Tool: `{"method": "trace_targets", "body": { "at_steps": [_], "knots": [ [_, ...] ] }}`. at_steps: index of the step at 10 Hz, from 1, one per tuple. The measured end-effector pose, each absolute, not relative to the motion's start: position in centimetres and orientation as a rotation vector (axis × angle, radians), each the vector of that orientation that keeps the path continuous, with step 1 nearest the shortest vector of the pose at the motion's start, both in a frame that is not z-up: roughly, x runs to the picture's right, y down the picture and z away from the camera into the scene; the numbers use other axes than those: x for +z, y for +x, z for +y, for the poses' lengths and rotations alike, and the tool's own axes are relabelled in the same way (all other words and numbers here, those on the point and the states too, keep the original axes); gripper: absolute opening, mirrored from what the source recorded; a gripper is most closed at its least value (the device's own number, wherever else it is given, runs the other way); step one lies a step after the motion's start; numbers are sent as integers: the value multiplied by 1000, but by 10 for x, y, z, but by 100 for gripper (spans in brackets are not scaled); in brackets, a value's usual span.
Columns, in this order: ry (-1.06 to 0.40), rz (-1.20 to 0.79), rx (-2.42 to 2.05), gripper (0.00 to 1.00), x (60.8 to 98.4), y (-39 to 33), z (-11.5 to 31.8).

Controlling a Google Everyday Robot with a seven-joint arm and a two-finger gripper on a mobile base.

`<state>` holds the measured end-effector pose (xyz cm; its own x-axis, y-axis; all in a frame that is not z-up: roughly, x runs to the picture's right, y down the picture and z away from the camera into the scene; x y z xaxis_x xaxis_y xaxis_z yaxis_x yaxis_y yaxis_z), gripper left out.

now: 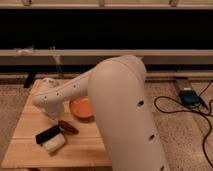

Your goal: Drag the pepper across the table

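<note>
On table (30,150) | tool (59,121) beside pepper (68,127)

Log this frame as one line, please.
task: drag pepper | gripper: at pepper, table left | bowl: behind pepper

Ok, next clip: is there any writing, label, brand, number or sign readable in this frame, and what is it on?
None can be read.
The black-and-white block, the pepper, the orange bowl and the table show no markings.
The arm shows only dark dots, no lettering.
The blue device on the floor shows no legible text.
The gripper, low over the table beside the pepper, shows no writing either.
</note>
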<state>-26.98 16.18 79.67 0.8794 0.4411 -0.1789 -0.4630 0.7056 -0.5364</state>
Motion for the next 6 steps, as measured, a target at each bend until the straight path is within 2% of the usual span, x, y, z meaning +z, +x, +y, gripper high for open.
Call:
{"method": "trace_targets", "body": {
  "at_steps": [6],
  "knots": [
    [-624, -45, 468, 80, 784, -295, 166]
  ]
}}
